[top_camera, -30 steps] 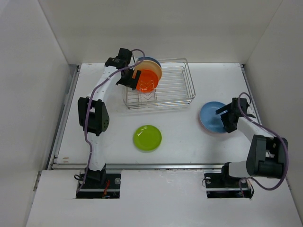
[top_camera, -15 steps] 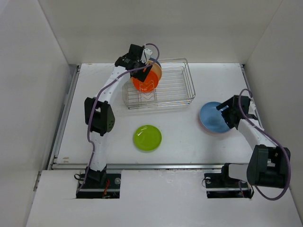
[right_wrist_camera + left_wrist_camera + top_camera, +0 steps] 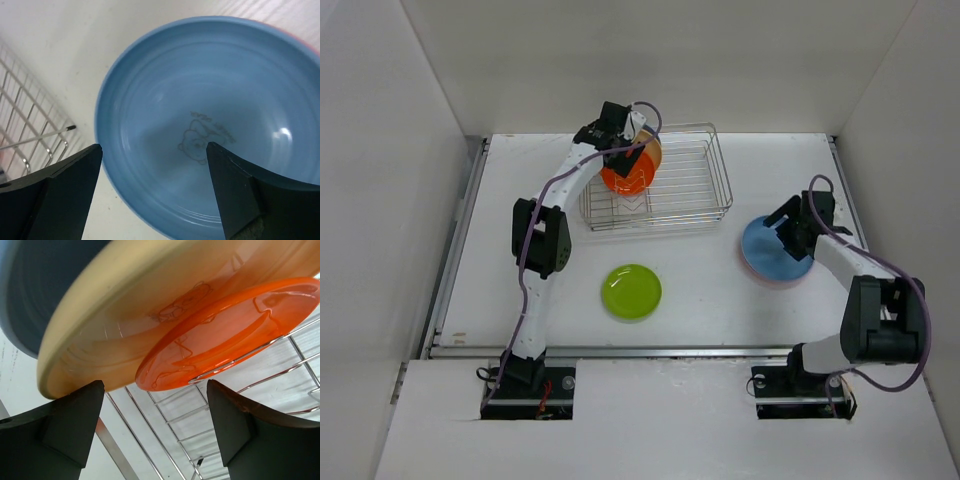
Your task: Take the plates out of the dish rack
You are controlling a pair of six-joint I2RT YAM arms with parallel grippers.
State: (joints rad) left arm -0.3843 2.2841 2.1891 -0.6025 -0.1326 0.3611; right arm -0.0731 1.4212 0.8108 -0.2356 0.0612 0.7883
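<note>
1. The left tool [image 3: 155, 390], jaws apart and holding nothing, faces the orange plate [image 3: 225, 335] standing in the dish rack [image 3: 165, 432] just ahead. Closing may also catch the tan plate [image 3: 125, 325] behind it, or a wire.
2. The right tool [image 3: 154, 147], jaws apart, hovers above the blue plate [image 3: 210, 90] on the tabletop [image 3: 700, 285]. Lowering could nudge the plate.

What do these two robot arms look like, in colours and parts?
The left arm and right arm are alike: slim white tubes linked by chunky black joints, each rising from a black base. A loose purple cable trails along each one. Each ends in two blunt, wedge-shaped black fingers.
</note>
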